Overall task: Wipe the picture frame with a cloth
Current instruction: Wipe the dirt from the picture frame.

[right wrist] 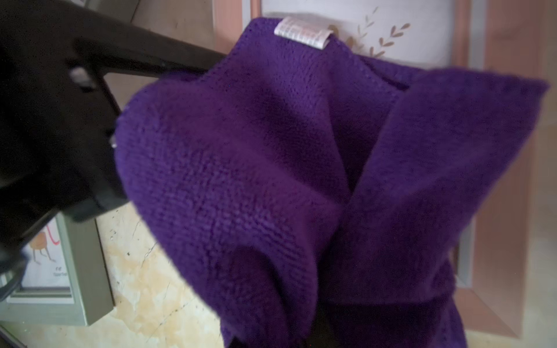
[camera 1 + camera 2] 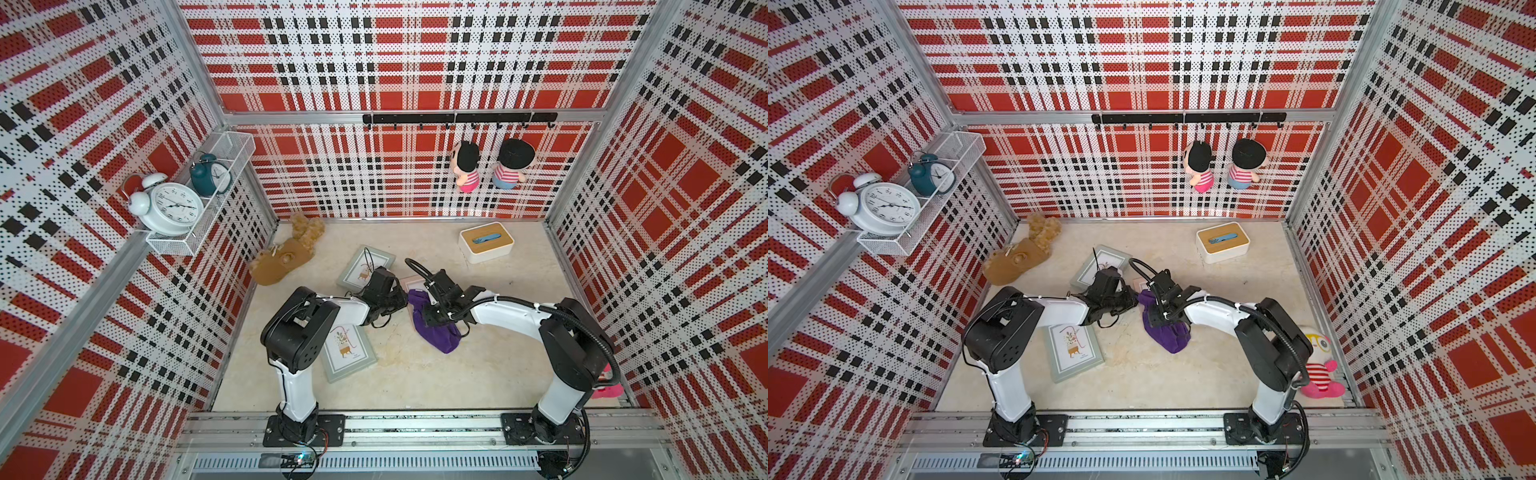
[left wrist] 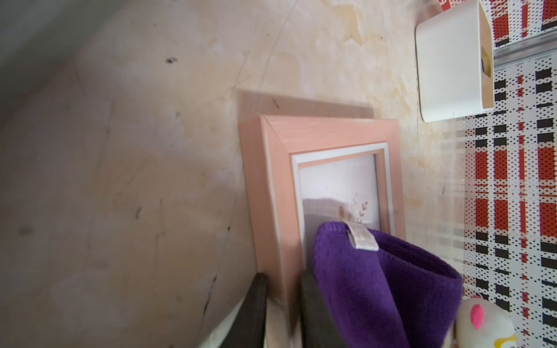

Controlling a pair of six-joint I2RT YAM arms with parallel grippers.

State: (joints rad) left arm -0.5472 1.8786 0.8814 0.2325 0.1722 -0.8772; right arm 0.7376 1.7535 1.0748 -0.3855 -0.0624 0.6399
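Two arms work a pink frame and a purple cloth.
Top views: right tool closed on the bunched cloth, at mid table. Left wrist: left tool pinches the frame's side; cloth overlaps it. Right wrist: cloth's white tag lies against the frame.

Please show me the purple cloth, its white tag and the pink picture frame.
purple cloth [image 1: 241, 180]: right wrist view, middle fold.
white tag [image 3: 361, 238]: left wrist view, tag's centre.
pink picture frame [image 3: 331, 132]: left wrist view, bare border.

Hour numerals ring the white alarm clock; print on the tag of the cloth is blurred, unreadable.
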